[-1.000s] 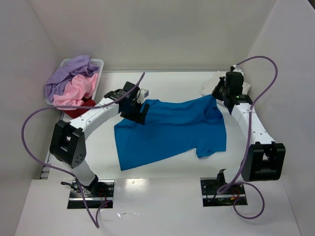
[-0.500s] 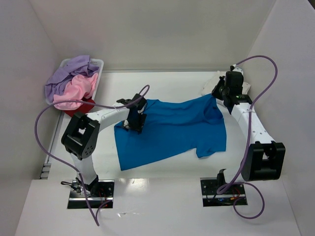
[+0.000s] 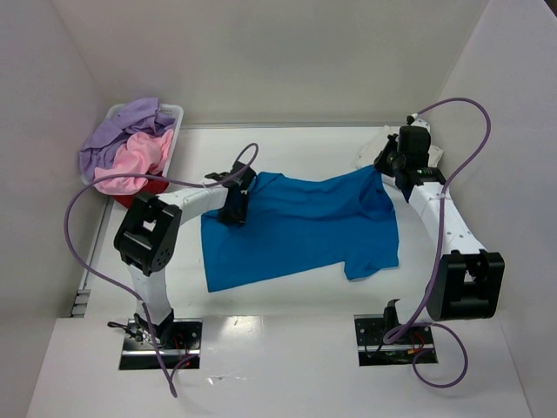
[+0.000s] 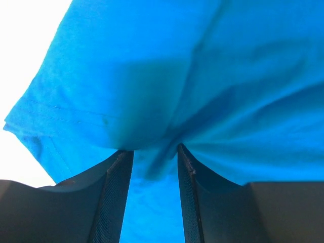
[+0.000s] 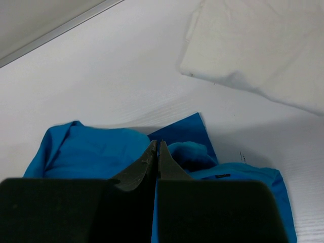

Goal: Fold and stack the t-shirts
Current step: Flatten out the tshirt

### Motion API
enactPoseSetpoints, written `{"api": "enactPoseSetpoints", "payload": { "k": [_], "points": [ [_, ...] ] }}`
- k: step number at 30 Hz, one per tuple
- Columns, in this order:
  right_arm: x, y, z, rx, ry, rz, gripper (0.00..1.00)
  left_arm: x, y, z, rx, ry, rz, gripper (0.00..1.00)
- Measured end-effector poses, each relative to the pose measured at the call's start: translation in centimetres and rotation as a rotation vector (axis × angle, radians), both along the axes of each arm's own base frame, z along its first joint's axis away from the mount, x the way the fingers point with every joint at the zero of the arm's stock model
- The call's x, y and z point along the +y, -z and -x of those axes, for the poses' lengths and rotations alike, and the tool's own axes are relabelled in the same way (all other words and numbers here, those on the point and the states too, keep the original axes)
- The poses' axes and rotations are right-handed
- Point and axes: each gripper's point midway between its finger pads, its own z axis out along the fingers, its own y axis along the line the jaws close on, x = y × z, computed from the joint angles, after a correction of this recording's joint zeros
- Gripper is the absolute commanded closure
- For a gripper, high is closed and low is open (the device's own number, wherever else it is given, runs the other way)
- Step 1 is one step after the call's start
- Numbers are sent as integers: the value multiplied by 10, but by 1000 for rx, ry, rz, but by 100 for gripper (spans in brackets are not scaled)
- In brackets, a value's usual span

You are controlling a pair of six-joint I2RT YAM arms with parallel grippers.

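Heaping the basket (image 3: 177, 111): lavender, pink, red shirts (image 3: 130, 155); left tool (image 4: 152, 149) spread, right tool (image 5: 155, 144) pinching blue shirt (image 3: 305, 228).

A robot lab cell: bare white walls (image 3: 261, 61) box in a table (image 3: 296, 152) with bolted arm bases (image 3: 161, 338).

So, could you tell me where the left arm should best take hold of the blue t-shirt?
Probably at its far-left corner, coming straight down. The left part of the blue t-shirt lies on the table, so only a top-down pinch can gather cloth, and the left gripper has its jaws open astride a raised fold there.
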Motion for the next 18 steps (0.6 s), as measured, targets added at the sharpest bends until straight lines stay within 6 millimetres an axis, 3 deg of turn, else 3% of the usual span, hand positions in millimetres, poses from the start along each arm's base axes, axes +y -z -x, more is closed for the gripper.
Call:
{"api": "enactPoseSetpoints", "payload": {
  "k": [6, 10, 18],
  "points": [
    [0, 3, 1, 6, -3, 2, 100, 5, -1, -8, -18, -26, 18, 49],
    [0, 5, 1, 8, -5, 5, 100, -2, -2, -12, -21, -14, 65, 42],
    [0, 4, 1, 6, -5, 5, 100, -17, -26, -22, -89, 7, 157, 39]
  ]
}}
